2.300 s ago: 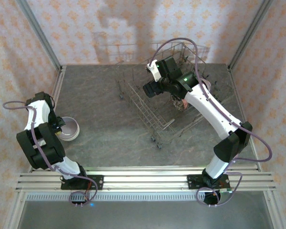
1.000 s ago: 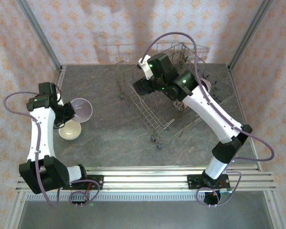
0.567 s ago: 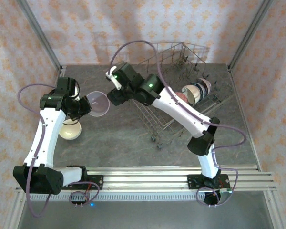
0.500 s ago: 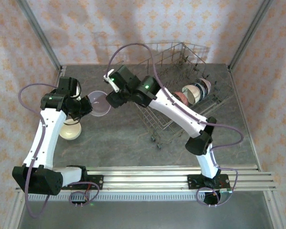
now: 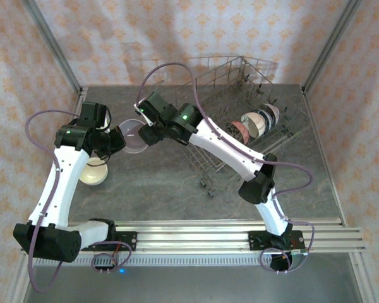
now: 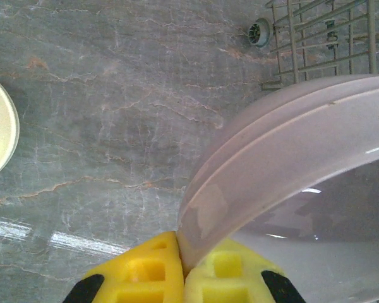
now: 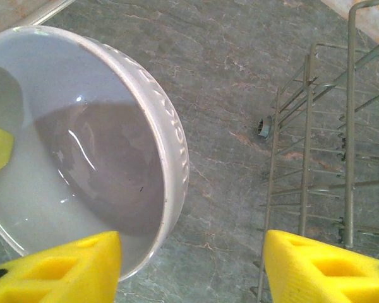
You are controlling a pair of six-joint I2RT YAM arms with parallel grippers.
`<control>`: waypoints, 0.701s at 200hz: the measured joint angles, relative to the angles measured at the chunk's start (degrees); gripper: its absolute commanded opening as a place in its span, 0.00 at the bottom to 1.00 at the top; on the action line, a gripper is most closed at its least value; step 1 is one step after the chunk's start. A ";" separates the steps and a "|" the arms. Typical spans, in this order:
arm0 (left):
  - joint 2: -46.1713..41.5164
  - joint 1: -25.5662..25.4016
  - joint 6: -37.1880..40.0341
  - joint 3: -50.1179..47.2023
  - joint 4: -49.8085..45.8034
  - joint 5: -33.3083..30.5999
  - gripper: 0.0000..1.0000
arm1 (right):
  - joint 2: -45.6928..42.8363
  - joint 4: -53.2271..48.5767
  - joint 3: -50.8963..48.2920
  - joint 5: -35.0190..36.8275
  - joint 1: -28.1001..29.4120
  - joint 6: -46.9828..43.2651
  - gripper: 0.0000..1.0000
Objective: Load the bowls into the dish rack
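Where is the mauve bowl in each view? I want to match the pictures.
Top external: mauve bowl left of centre, just left of the rack.
Left wrist: bowl across the lower right, rim pinched by the left hand.
Right wrist: bowl in the left half, hollow facing the camera.
Shared landmark: the rack, top right in left wrist, right edge in right wrist.

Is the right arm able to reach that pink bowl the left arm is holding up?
Probably yes. The right gripper is open right beside the bowl, with nothing between them, and the left gripper pinches the rim elsewhere.
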 measured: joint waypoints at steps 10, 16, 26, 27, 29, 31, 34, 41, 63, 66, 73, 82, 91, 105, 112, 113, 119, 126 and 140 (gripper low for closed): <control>-0.13 -0.22 -0.17 0.00 0.00 -0.22 0.00 | 0.57 0.00 0.46 0.04 0.00 0.61 0.53; -0.28 -0.24 -0.31 0.00 0.00 -0.22 0.00 | 1.01 0.00 0.81 0.11 0.02 0.81 0.52; -0.57 -0.33 -0.37 0.00 0.00 -0.24 0.00 | 1.53 0.00 1.14 0.13 0.07 0.96 0.49; -0.61 -0.33 -0.39 0.00 0.00 -0.26 0.00 | 1.55 0.00 1.16 0.13 0.07 0.98 0.48; -0.68 -0.33 -0.42 0.00 0.00 -0.24 0.00 | 1.64 0.00 1.22 0.13 0.07 1.16 0.47; -0.74 -0.33 -0.46 0.00 0.00 -0.24 0.00 | 1.70 0.00 1.27 0.11 0.07 1.25 0.47; -0.85 -0.33 -0.48 0.00 0.00 -0.24 0.00 | 1.88 0.02 1.46 0.15 0.13 1.18 0.46; -1.09 -0.33 -0.50 0.00 0.00 -0.26 0.00 | 2.21 0.04 1.86 0.17 0.17 1.53 0.45; -1.75 -0.66 -0.87 0.00 0.00 -0.48 0.00 | 3.08 0.07 3.04 0.15 0.55 2.03 0.38; -1.88 -0.70 -0.92 0.00 0.00 -0.48 0.00 | 3.17 0.07 3.06 0.15 0.55 2.08 0.37; -2.01 -0.76 -0.98 0.00 0.00 -0.48 0.00 | 3.32 0.02 3.15 0.15 0.68 2.23 0.35; -2.27 -1.07 -1.20 0.00 0.00 -0.66 0.00 | 3.58 0.04 3.43 0.20 0.85 2.56 0.31; -2.47 -1.11 -1.46 0.00 0.00 -0.70 0.00 | 3.76 0.04 3.54 0.37 1.03 2.89 0.28; -2.73 -1.51 -1.95 0.00 0.00 -1.14 0.00 | 3.93 0.07 3.63 0.50 1.20 3.21 0.24; -2.84 -1.81 -2.08 -0.02 -0.02 -1.44 0.00 | 3.96 0.07 3.65 0.74 1.27 3.37 0.22; -2.84 -1.86 -2.10 -0.02 -0.02 -1.49 0.00 | 3.96 0.07 3.65 0.79 1.29 3.37 0.21; -2.91 -2.10 -2.29 -0.02 -0.04 -1.66 0.00 | 3.96 0.09 3.69 1.01 1.29 3.65 0.19; -2.97 -2.56 -2.67 -0.02 0.00 -1.88 0.00 | 3.96 0.09 3.80 1.44 1.27 3.98 0.19; -3.19 -3.67 -3.43 -0.02 0.02 -2.64 0.00 | 3.96 0.00 4.04 2.19 1.27 4.50 0.18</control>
